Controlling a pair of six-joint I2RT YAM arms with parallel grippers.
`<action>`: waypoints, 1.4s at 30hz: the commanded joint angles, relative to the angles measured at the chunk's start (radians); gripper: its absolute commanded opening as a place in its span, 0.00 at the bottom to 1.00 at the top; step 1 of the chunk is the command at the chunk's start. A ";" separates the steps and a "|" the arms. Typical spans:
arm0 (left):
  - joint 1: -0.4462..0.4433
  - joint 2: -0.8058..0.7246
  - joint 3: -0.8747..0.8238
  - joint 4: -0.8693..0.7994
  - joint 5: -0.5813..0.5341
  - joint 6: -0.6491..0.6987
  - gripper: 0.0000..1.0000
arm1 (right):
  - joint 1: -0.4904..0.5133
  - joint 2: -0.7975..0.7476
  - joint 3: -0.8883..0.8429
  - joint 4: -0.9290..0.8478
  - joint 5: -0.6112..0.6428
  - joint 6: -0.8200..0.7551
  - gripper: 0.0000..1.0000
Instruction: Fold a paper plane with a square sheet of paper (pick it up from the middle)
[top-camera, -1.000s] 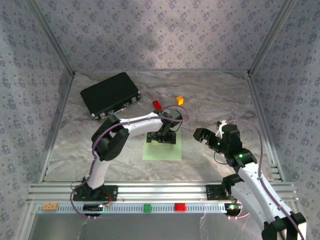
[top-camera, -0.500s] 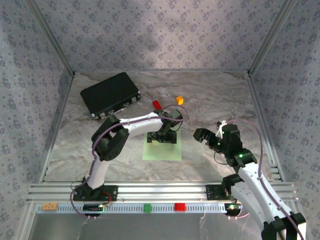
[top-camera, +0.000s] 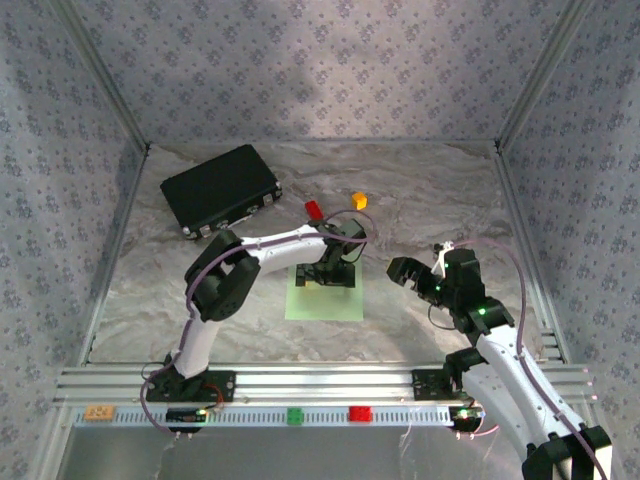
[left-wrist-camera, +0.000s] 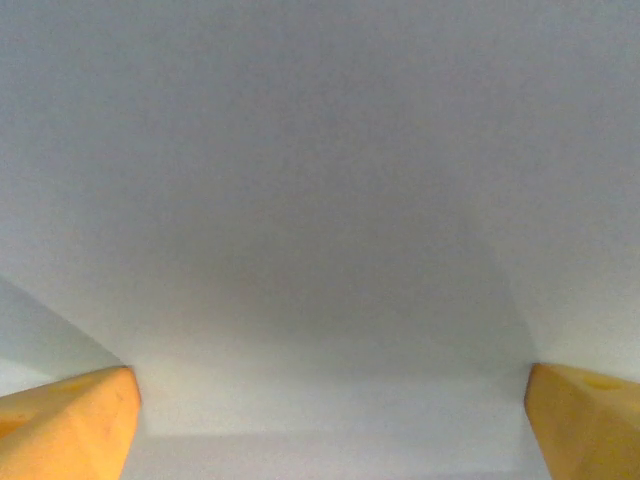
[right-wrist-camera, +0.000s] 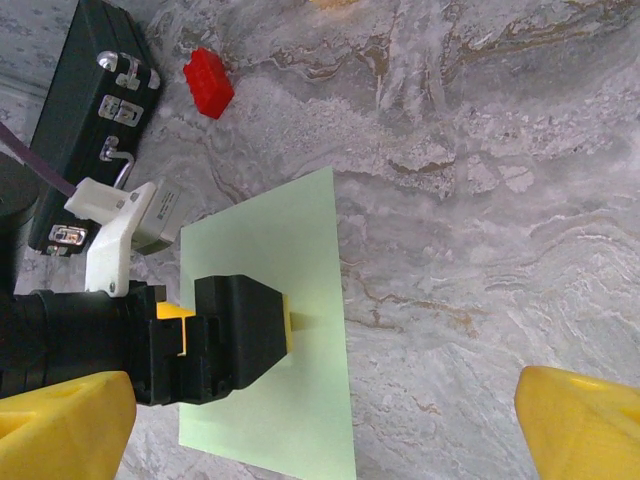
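Green and thin, the square sheet of paper (top-camera: 325, 304) lies flat in the middle of the marble table (top-camera: 440, 200), to the right of the black case (top-camera: 220, 187). Our left gripper (top-camera: 328, 277) is down low over its far half, with both fingers spread wide and nothing held. We think we should come down softly near the middle and pinch slowly, so the paper bends up and does not slide or tear. Over on the right, our right gripper (top-camera: 410, 275) hangs above bare table, wide open and holding nothing.
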 joint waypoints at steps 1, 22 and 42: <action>-0.003 0.034 -0.014 0.004 0.011 -0.015 0.97 | -0.008 -0.007 -0.001 -0.031 -0.011 -0.023 0.99; -0.006 0.039 -0.062 0.052 0.035 -0.019 0.93 | -0.013 -0.008 -0.009 -0.022 -0.021 -0.016 0.99; -0.019 -0.139 -0.135 0.136 -0.074 -0.002 0.36 | -0.015 -0.014 -0.006 -0.031 -0.009 0.004 0.99</action>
